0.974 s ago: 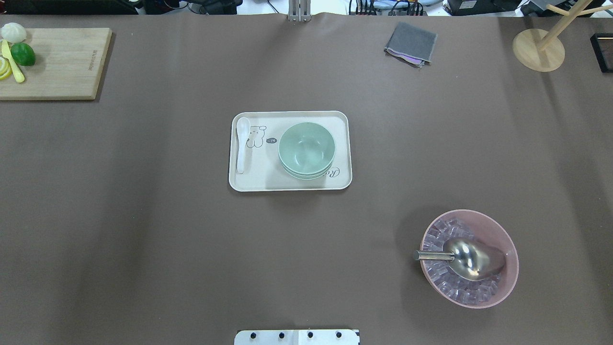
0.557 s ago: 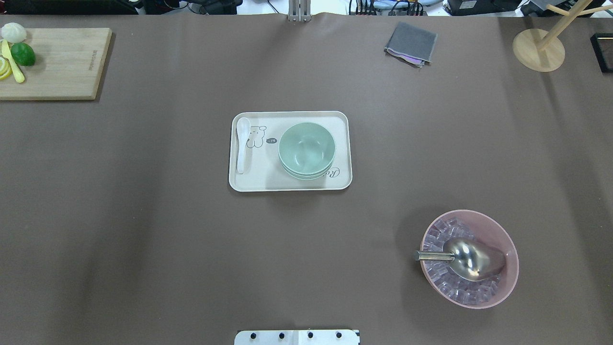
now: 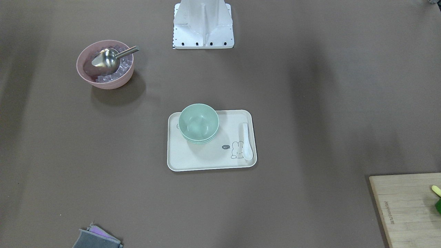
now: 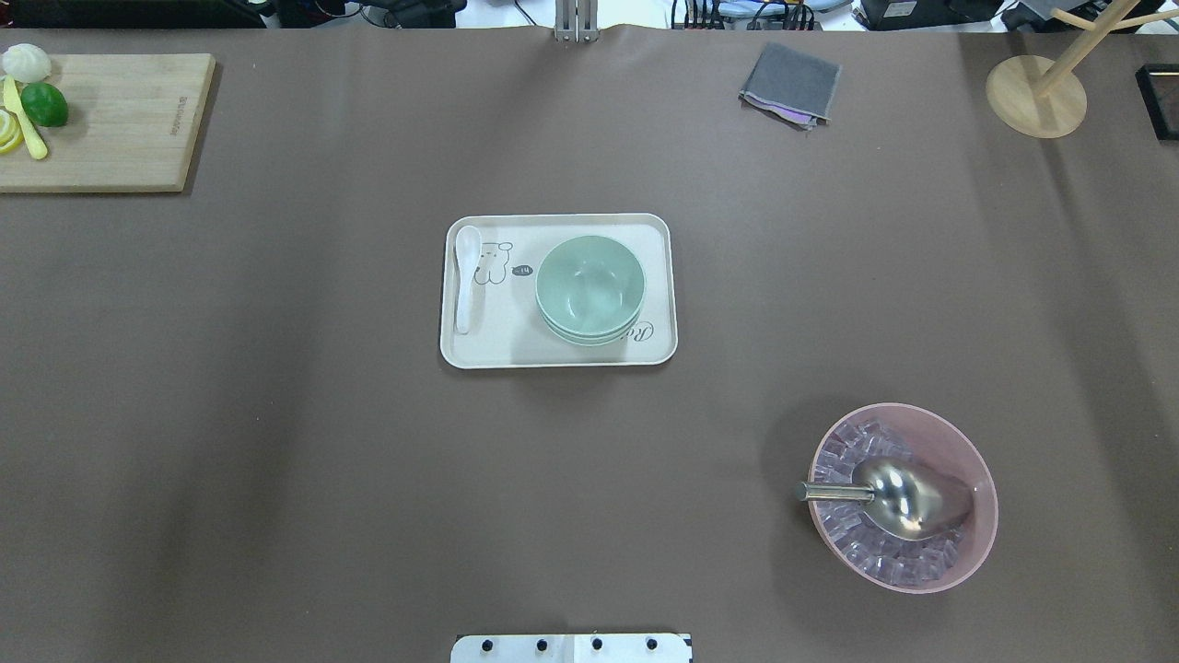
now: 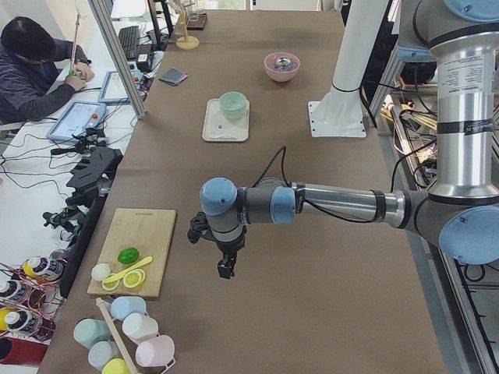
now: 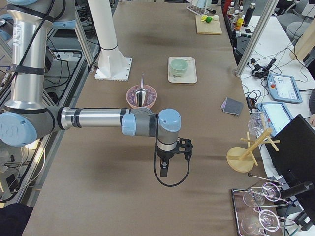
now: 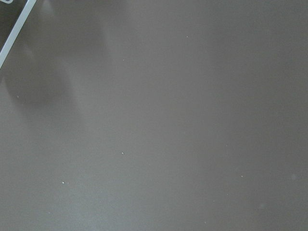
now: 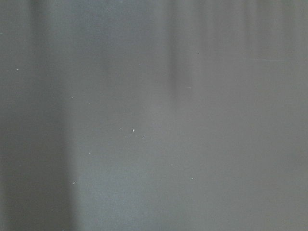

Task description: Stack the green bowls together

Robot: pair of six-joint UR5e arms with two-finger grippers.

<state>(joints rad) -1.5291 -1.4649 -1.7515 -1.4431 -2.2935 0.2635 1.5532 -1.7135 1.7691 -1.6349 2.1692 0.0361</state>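
overhead exterior: green bowls nested, lower two mostly hidden; left gripper, right gripper state unclear.

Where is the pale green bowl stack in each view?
Front-facing: stack of pale green round plastic bowls, centre, left part of cream rectangular tray.
Overhead: stack centre, tray's right part.
Exterior left: stack upper centre.
Exterior right: stack upper centre.
Left wrist: absent.
Right wrist: absent.
Landmark: that tray.

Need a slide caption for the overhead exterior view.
The green bowls nested in one stack on the cream tray beside a white spoon; pink ice bowl with metal scoop sits apart.
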